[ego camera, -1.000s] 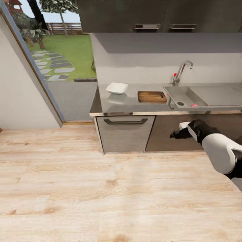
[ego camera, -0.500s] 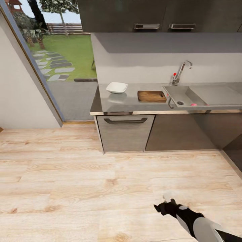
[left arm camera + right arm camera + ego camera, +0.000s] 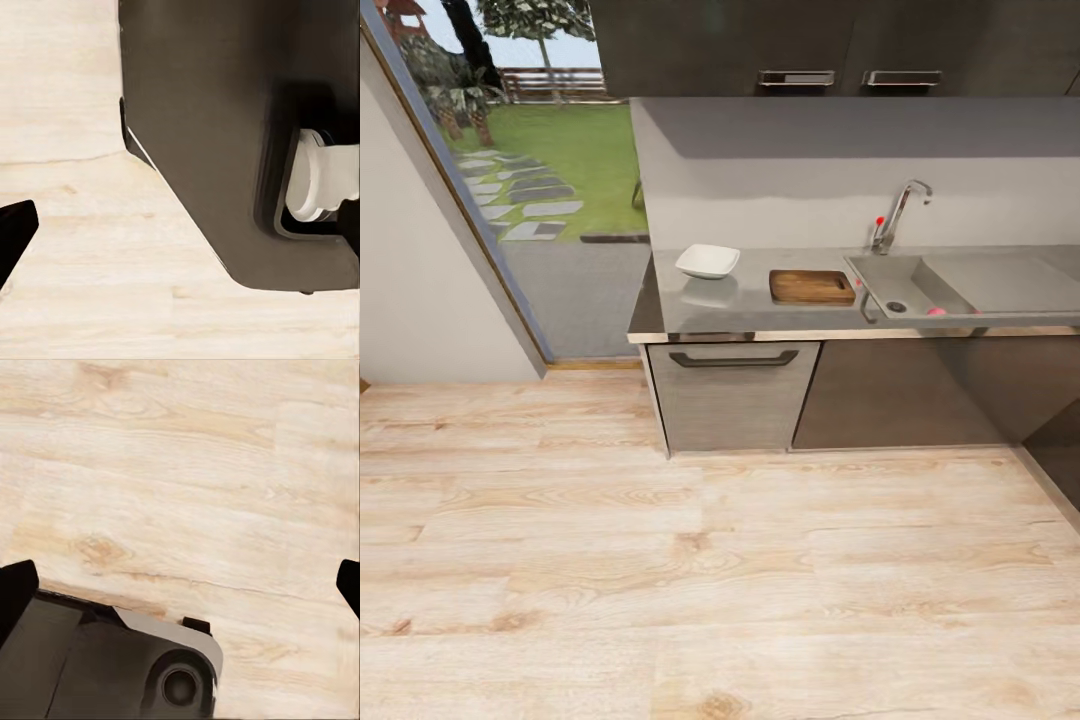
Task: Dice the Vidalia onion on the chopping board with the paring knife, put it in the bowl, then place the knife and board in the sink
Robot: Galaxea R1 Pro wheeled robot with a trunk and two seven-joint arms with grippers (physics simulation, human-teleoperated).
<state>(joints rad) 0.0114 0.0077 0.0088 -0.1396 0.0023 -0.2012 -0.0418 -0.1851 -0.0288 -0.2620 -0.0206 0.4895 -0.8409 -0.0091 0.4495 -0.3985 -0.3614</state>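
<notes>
1. The right gripper (image 3: 180, 585) points down at the wood floor (image 3: 187, 472). Its two dark fingertips (image 3: 16, 589) sit far apart at opposite edges of the right wrist view with nothing between them, so it is wide open and empty.
2. For the left gripper, one dark fingertip (image 3: 15, 232) shows over the floor beside the robot's dark base (image 3: 225, 135); the other shows at the right edge, against the base, so it is wide open.
3. From the head view, the bowl (image 3: 707, 261) and the board (image 3: 812, 287) lie apart on the countertop (image 3: 690, 310), the board just beside the sink (image 3: 920, 280).
4. The onion (image 3: 936, 312) is a small pink spot at the sink's near rim, partly hidden by it.
5. The knife is hard to make out: a faint red speck sits at the board's sink-side edge.
</notes>
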